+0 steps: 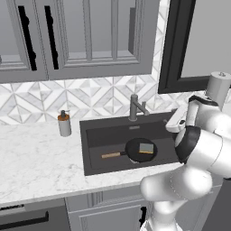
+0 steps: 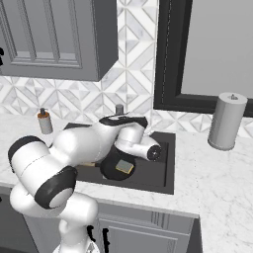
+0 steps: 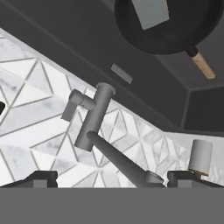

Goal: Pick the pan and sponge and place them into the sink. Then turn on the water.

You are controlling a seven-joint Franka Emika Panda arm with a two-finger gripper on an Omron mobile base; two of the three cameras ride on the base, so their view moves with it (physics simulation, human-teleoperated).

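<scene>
Pan + sponge in sink; gripper (image 3: 112, 177) wide apart at faucet, holding nothing.

Pan (image 1: 141, 150) sits on sink (image 1: 97, 135) floor, right of centre, wooden handle pointing left. Sponge (image 1: 145, 148) lies inside pan, grey-green side up. Hand view: faucet (image 3: 94, 116) right ahead w/ spout running down betw. the two fingertips, side lever sticking out left; can't tell if touching. No water running. Soap dispenser (image 1: 64, 123) on counter (image 1: 40, 158) left of sink; paper roll (image 2: 226, 120) on counter well right.
</scene>
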